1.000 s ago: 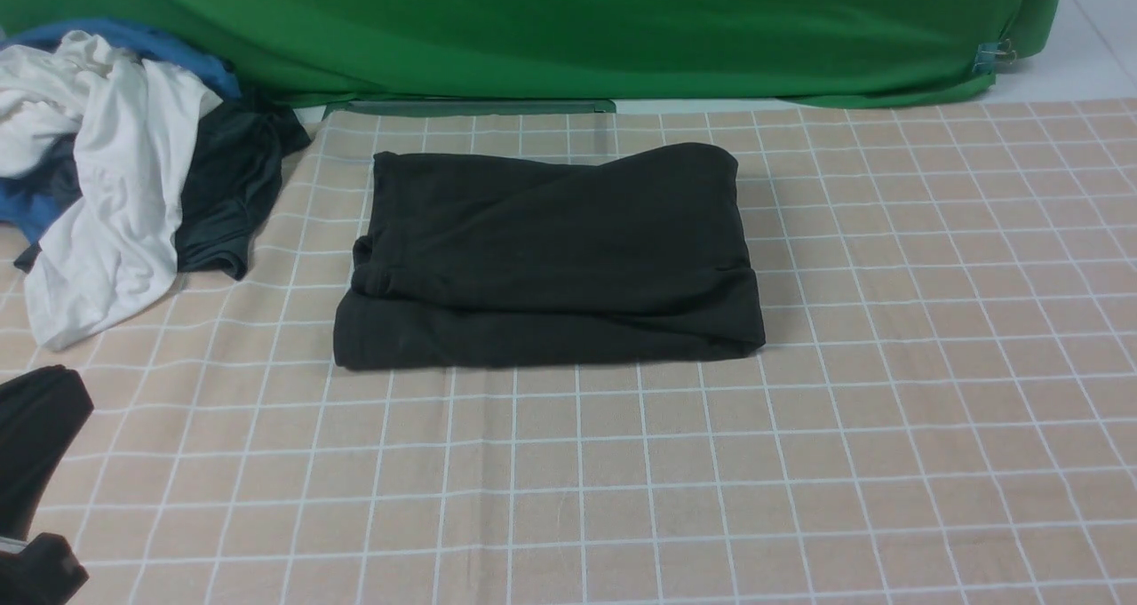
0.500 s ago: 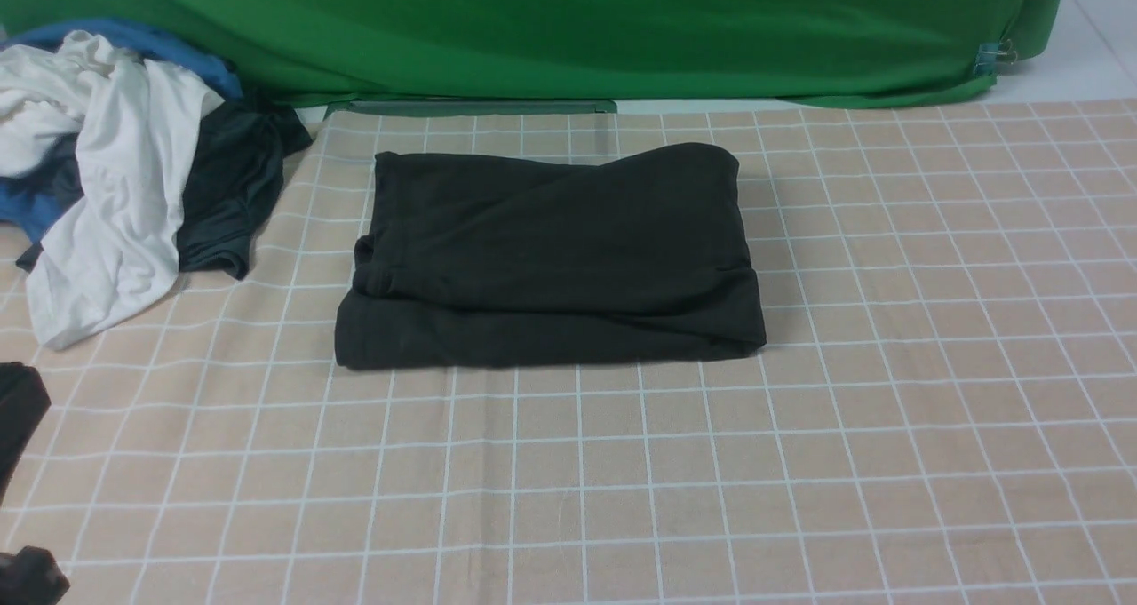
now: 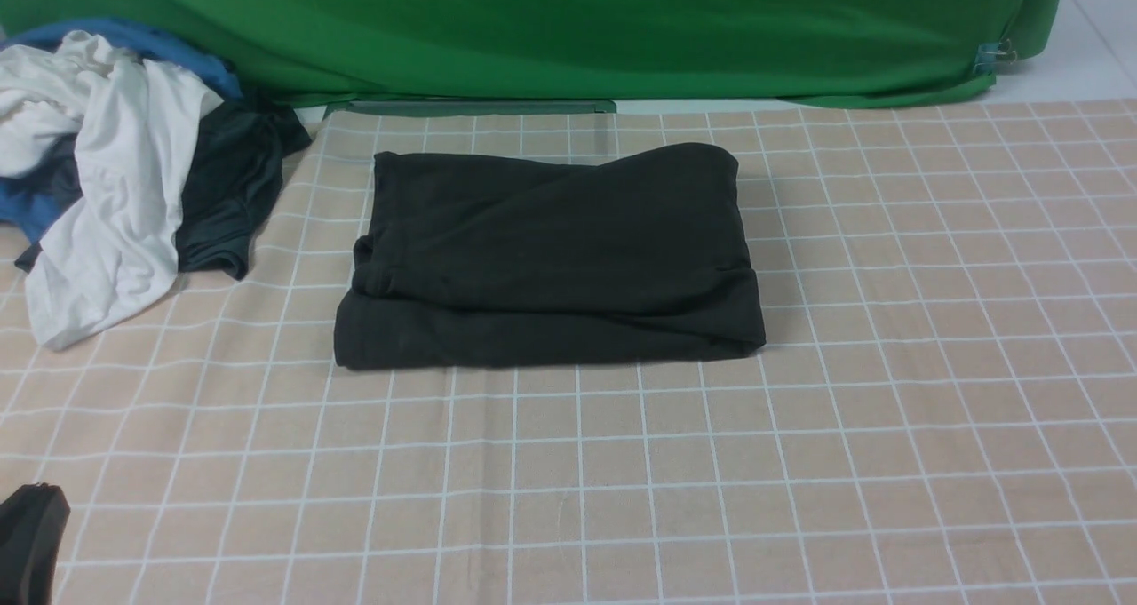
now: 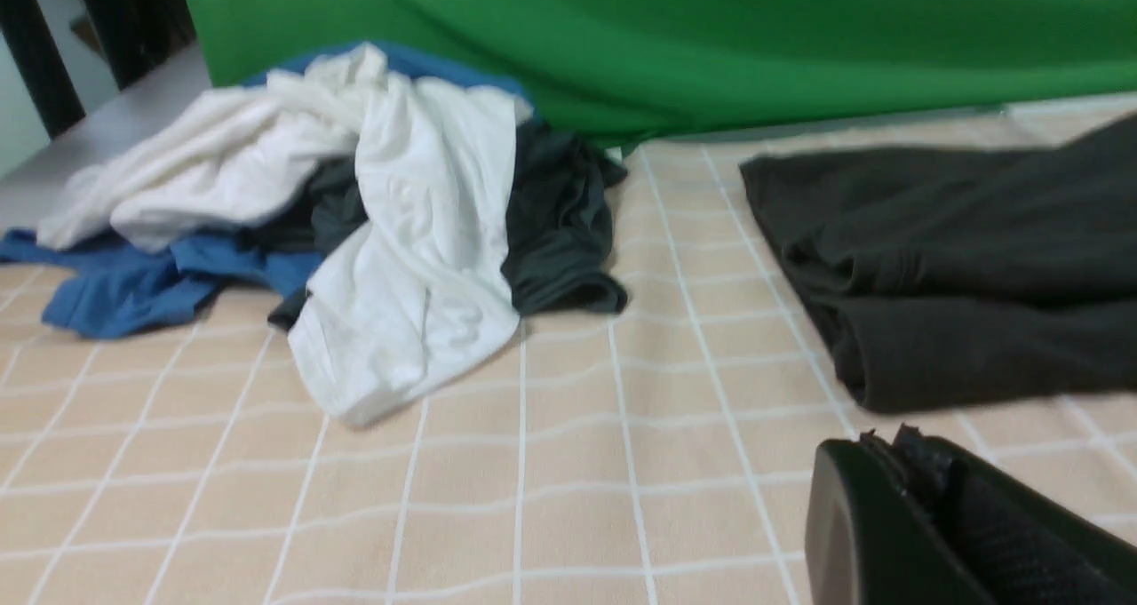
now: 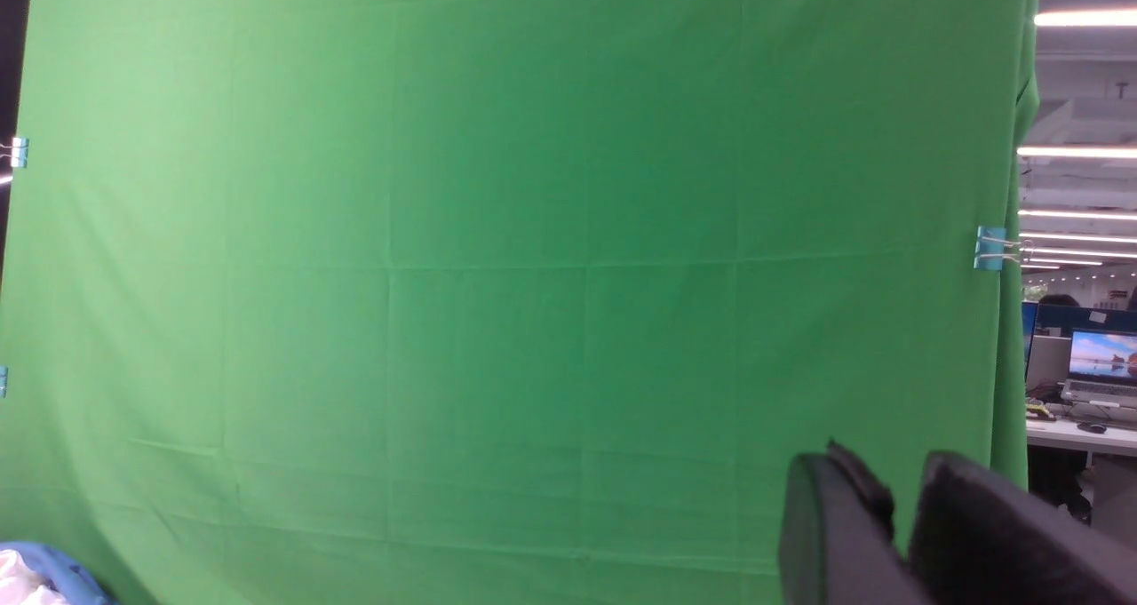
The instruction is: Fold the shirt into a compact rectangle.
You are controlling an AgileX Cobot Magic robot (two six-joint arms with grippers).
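The black shirt (image 3: 551, 258) lies folded into a thick rectangle on the checked table cloth (image 3: 622, 481), just behind the middle of the table. The left wrist view also shows the shirt (image 4: 959, 267), with its near folded edge facing me. My left gripper (image 3: 27, 543) sits low in the front-left corner, well clear of the shirt. Seen close up, the left gripper (image 4: 888, 441) has its jaws pressed together on nothing. My right gripper (image 5: 897, 476) is outside the front view, raised and facing the green backdrop. A narrow gap shows between its fingers and nothing is in it.
A heap of clothes lies at the back left: a white garment (image 3: 115, 187), a dark grey-teal one (image 3: 226, 187) and a blue one (image 3: 133, 41). A green backdrop (image 3: 568, 27) hangs along the table's far edge, clipped at the right (image 3: 986, 54).
My left gripper has drawn back down into the front-left corner and mostly left the front view. The shirt has not moved.
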